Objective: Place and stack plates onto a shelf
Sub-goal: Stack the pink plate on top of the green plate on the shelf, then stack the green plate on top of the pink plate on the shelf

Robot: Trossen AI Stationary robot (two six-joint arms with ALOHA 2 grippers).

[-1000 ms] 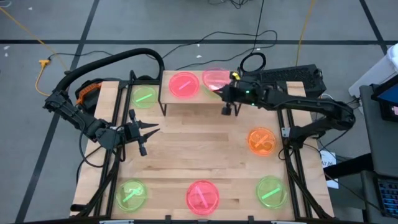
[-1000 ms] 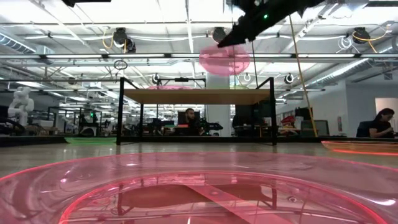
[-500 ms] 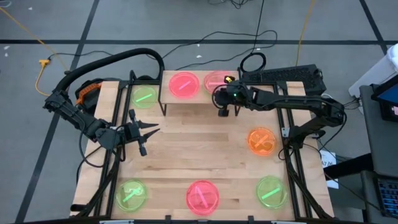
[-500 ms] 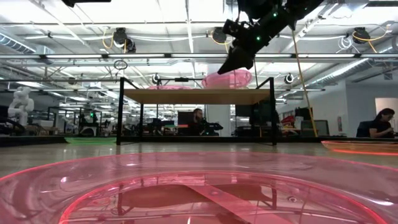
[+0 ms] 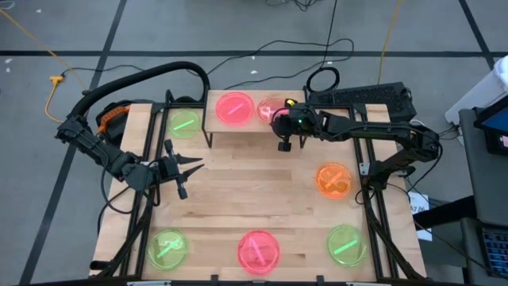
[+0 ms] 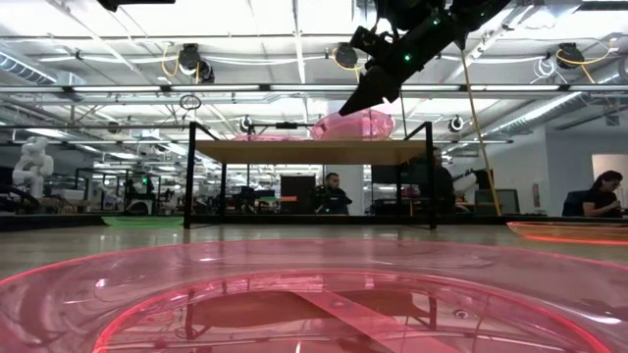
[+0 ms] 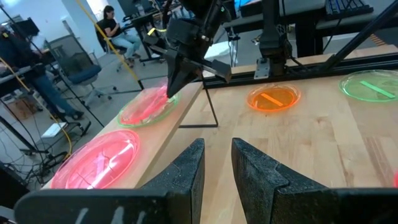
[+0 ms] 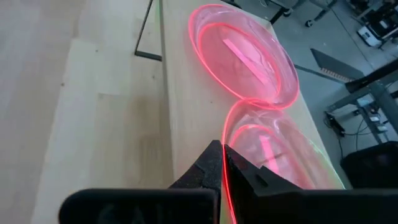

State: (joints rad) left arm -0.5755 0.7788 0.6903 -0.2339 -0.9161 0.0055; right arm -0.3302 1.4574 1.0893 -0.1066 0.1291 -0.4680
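Note:
The shelf [image 5: 248, 125] stands at the table's far middle. A pink plate [image 5: 234, 107] lies flat on its left part. A second pink plate [image 5: 267, 106] is held over its right part, above a green plate whose edge [image 8: 333, 180] shows beneath. My right gripper [image 5: 277, 119] is shut on this second plate. My left gripper [image 5: 190, 168] hangs over the table's left side, level and open, with nothing between its fingers [image 7: 186, 174]. More plates lie on the tabletop: green [image 5: 184, 123], orange [image 5: 333, 180], green [image 5: 345, 244], pink [image 5: 258, 250] and green [image 5: 168, 249]. My right gripper pinches the second pink plate's rim [image 8: 227, 134] between its two fingers, on the side toward the table's near right. The fingers [image 6: 355, 98] come slanting down from the table's right. The plate [image 6: 358, 126] is tilted just over the shelf top, its gripped rim held up above the green plate.
The shelf's thin black legs [image 6: 189, 176] stand on the tabletop. Black frame posts [image 5: 369, 206] run along the table's left and right sides. Bare wood [image 5: 254, 183] lies between the shelf and the near row of plates. People sit at desks in the room beyond.
My right gripper has come down and toward the table's left, tipping further downward, still shut on the pink plate. The plate has gone from hanging tilted above the shelf to hanging lower, still tilted, just over the shelf top beside the other pink plate.

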